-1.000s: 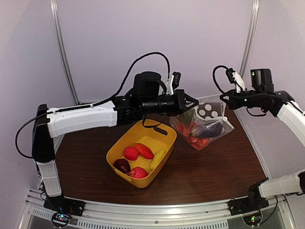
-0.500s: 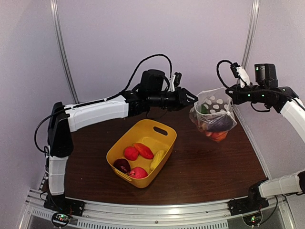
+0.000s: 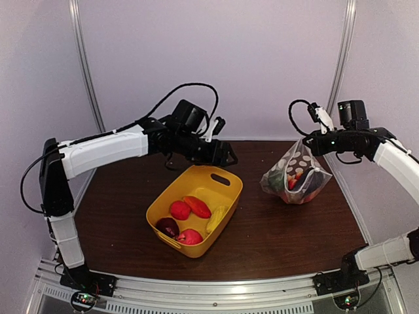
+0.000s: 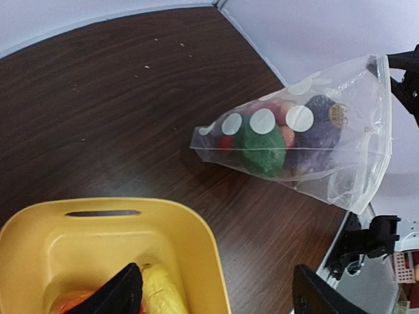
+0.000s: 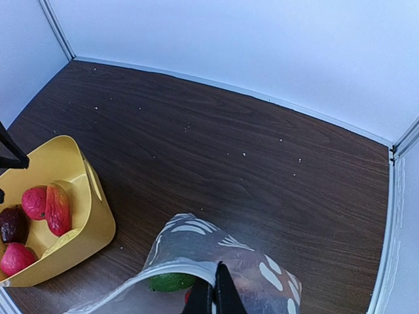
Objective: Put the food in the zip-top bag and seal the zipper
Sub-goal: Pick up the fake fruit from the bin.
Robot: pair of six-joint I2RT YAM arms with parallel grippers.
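Between the clenched fingers of my right hand [image 3: 313,142] sits the top edge of the zip-top bag [image 3: 296,178]; it hangs below, food [image 4: 262,145] inside. My left hand [image 3: 226,157] gapes wide, empty, just over the yellow tub [image 3: 229,193], more food beneath.

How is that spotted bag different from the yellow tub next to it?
The bag is clear, floppy plastic with white dots; the tub is solid yellow and stiff. The bag is pinched at its top edge by the right tool, while the tub sits flat on the table with its top wide open. Both hold toy food.
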